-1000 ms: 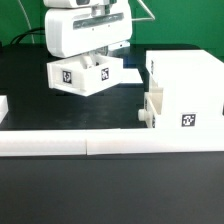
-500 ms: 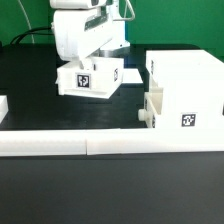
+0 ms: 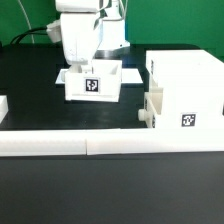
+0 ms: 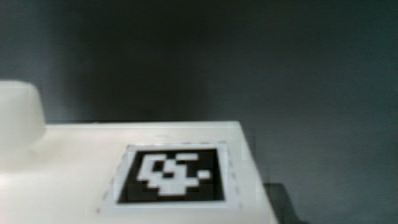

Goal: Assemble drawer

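A small white open-top tray [image 3: 92,84] with a black-and-white tag on its near face is held in my gripper [image 3: 89,65], which is shut on the tray's back part. The fingertips are hidden behind the tray. The tray sits low over the black table, tag facing the camera; I cannot tell if it touches. The large boxy housing [image 3: 190,80] stands at the exterior view's right, with a second small tray [image 3: 151,108] at its lower opening. The wrist view shows the held tray's tagged face [image 4: 173,172] close up.
A long low white border wall [image 3: 100,143] runs across the front of the table. A white piece [image 3: 3,105] shows at the exterior view's left edge. Cables hang behind the arm.
The gripper has turned the held tray and carried it toward the exterior view's right and slightly down. Its tag face, angled before, now faces the camera squarely.
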`<state>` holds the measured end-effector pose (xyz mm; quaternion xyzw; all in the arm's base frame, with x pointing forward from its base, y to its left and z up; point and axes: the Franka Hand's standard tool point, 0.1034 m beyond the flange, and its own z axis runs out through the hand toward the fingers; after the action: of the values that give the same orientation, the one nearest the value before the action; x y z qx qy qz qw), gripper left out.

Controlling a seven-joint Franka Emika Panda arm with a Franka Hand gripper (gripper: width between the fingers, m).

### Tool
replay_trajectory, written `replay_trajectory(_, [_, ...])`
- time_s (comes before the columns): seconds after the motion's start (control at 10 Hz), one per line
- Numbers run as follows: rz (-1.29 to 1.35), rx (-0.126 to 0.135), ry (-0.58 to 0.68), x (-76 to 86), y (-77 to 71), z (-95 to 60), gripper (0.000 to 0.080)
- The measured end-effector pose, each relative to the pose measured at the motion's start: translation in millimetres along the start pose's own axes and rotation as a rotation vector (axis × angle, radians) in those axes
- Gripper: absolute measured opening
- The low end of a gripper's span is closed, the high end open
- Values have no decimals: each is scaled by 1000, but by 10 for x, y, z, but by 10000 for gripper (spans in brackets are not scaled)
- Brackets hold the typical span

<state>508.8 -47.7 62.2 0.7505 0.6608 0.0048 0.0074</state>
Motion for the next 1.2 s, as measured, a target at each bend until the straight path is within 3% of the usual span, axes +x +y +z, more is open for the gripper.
replay_trajectory(0.3, [-18, 25, -1, 50, 148, 14, 42])
replay_trajectory(0.4, [-43, 55, -2, 9, 172, 49, 42])
replay_trajectory(0.9, [-34, 55, -3, 9, 164, 61, 42])
replay_trajectory(1.2, [-40, 48, 0, 132, 241, 6, 42])
